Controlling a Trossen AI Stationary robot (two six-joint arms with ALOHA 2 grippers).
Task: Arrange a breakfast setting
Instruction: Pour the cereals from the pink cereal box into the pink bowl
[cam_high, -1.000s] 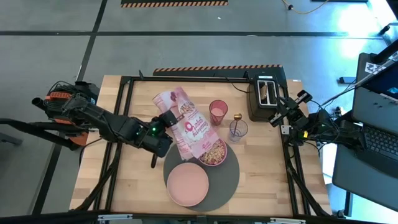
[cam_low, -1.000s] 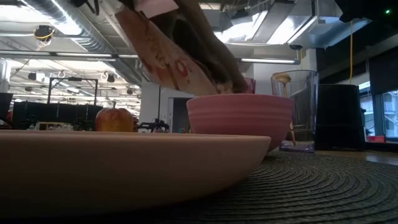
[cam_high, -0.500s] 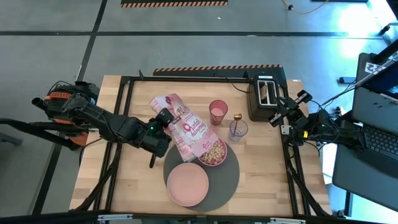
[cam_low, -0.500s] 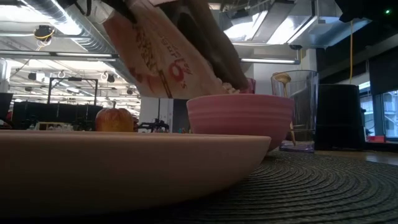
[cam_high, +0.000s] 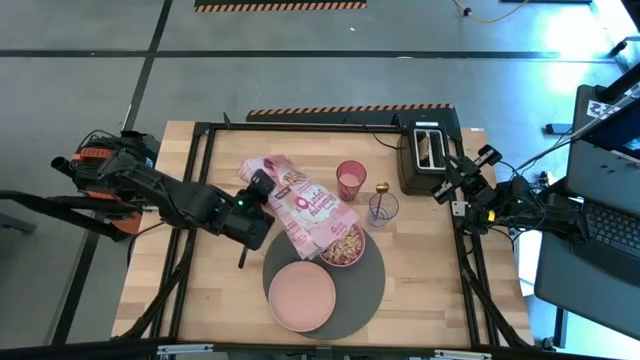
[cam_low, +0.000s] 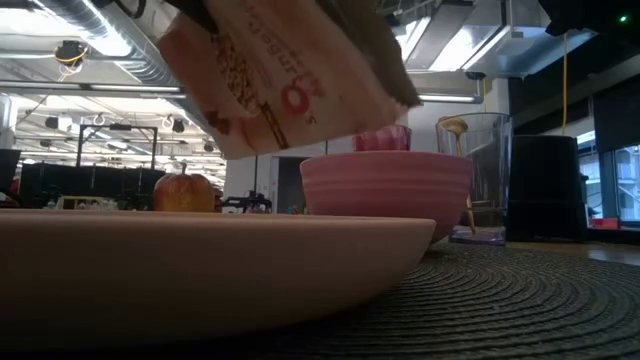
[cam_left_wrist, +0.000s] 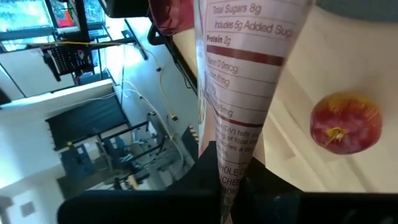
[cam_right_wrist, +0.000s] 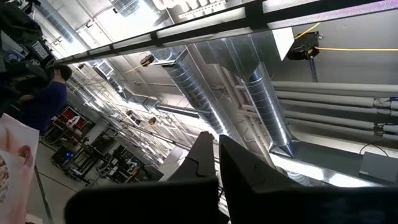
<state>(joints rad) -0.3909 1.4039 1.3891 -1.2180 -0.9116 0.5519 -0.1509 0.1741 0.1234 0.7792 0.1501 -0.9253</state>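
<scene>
Here, at the bottom of the high view, the big pink plate (cam_high: 302, 296) sits on the round dark-grey mat (cam_high: 368, 290). Just behind it in the middle is the pink bowl (cam_high: 343, 244) with cereal inside. Over the bowl hangs the pink-and-white cereal bag (cam_high: 300, 205), tipped. The left gripper (cam_high: 262, 190) is clamped on its far end. The bag looks light and soft, so holding the folded end seems best. The right gripper (cam_high: 452, 192) waits at the right edge, jaws together.

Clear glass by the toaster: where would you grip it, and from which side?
Grip the clear glass across its upper wall, likely coming from above. It stands upright with a small spoon in it, and the pink bowl and pink tumbler crowd its sides.
</scene>
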